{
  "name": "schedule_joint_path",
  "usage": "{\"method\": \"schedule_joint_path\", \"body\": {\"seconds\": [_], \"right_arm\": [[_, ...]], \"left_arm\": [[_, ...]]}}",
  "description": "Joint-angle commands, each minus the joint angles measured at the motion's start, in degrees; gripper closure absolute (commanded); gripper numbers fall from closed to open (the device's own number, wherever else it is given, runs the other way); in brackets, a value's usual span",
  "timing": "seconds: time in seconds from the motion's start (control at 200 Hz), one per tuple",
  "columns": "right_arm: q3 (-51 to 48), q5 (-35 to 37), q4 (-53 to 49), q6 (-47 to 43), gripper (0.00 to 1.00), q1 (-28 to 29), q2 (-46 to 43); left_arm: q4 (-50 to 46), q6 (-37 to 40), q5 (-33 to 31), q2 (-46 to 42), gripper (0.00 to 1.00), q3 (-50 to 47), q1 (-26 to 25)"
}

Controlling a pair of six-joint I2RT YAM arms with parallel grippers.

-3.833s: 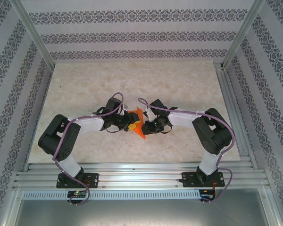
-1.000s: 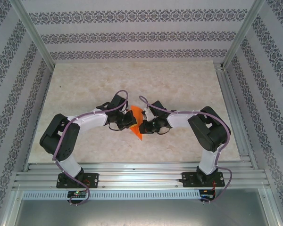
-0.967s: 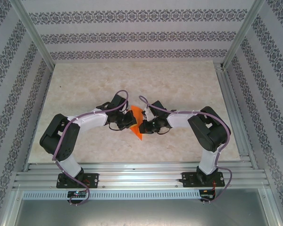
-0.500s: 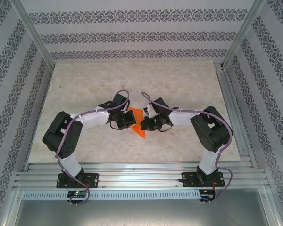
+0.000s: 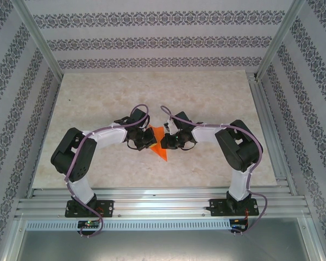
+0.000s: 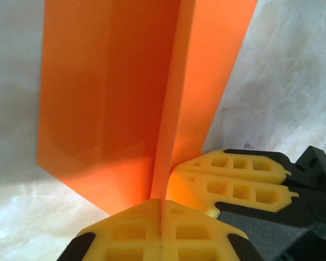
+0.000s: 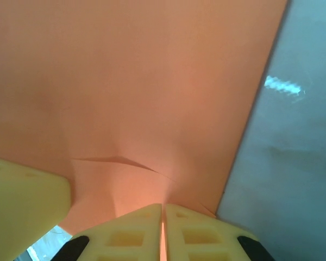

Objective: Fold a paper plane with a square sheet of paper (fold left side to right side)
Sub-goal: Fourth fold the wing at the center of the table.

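table (image 5: 98,98): pale top with a stone look | near its middle: orange paper (image 5: 162,149), folded to a point | cannot tell if paper touches the top

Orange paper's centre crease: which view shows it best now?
Left wrist. There the orange paper shows its crease as a sharp line running up from the shut left gripper. The top external view gives a small, distant orange wedge; the right wrist view, a flat orange face with a wrinkle near the right gripper.
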Motion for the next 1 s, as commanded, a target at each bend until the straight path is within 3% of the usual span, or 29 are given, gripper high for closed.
{"method": "schedule_joint_path", "body": {"seconds": [0.0,0.275,0.874,0.994], "right_arm": [[0.2,0.5,0.9,-1.3,0.89,-0.4,2.2],[0.2,0.3,0.1,-2.4,0.87,-0.5,2.1],[-1.5,1.0,-1.4,-2.7,0.82,-2.2,-6.8],[-2.7,0.3,-3.4,-3.4,0.88,-2.1,-9.2]], "left_arm": [[0.2,-3.0,0.8,1.1,1.00,1.7,-0.6],[0.2,-9.7,0.0,1.6,1.00,2.3,-0.5],[-2.7,-9.3,-1.8,4.6,1.00,5.8,-0.2],[-2.6,-9.5,-1.7,4.4,1.00,5.8,-0.1]]}}
